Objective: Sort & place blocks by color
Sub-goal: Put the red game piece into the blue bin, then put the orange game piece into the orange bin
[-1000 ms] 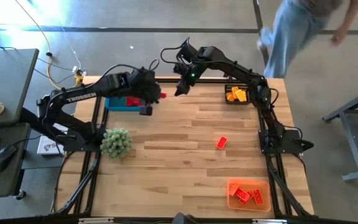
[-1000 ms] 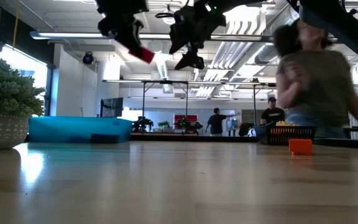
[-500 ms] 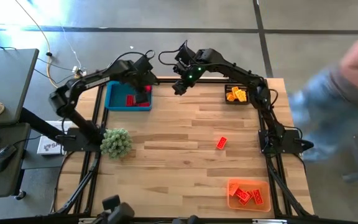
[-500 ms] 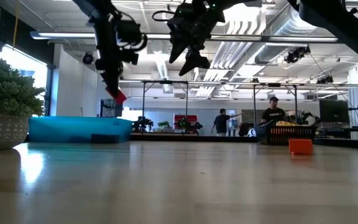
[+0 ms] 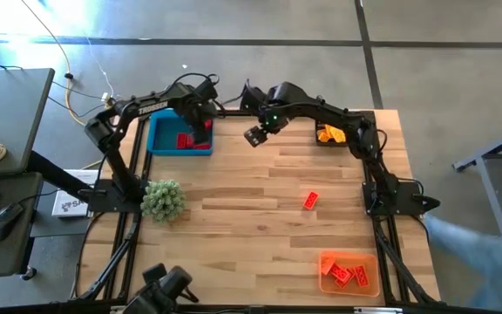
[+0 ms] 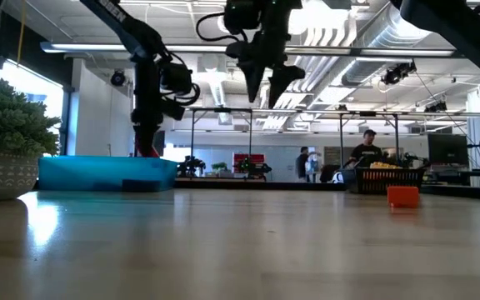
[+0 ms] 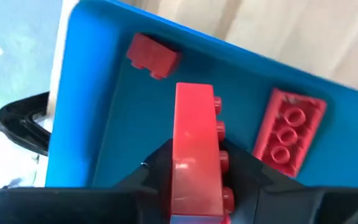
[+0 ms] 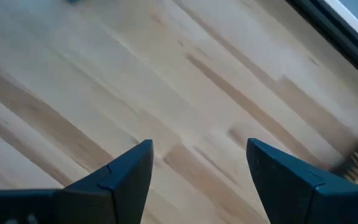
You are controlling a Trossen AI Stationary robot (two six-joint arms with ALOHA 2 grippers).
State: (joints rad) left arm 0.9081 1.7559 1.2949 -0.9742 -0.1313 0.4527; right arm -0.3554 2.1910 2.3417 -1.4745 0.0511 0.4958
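My left gripper (image 5: 200,131) hangs over the blue bin (image 5: 157,139) at the table's far left, shut on a red studded block (image 7: 194,134). In the low view its tip (image 6: 147,148) is level with the bin's rim (image 6: 107,162). At least three more red blocks (image 7: 153,55) (image 7: 289,130) lie on the bin's floor. My right gripper (image 5: 255,135) is open above bare wood near the far edge, pointing down (image 6: 265,83). One red block (image 5: 310,200) lies on the table to the right of centre. My left gripper pinches the red block by its rear end (image 7: 194,186) between its two fingers (image 7: 157,165), one on each long side. The rest of the block sticks out ahead of the fingertips. The fingers point down from above, and the block hangs inside the blue bin's outline, between two of the lying blocks.
A black bin (image 5: 331,133) with orange and yellow blocks stands at the far right. An orange bin (image 5: 349,271) with red blocks sits at the near right. A green plant clump (image 5: 162,200) stands at the left edge. People are in the room behind (image 6: 365,150).
My left gripper has carried the red block toward the far left over the blue bin and come down to its rim, turning to point downward. My right gripper has moved slightly toward the near edge and turned to point down. A person has walked past the table's right side.
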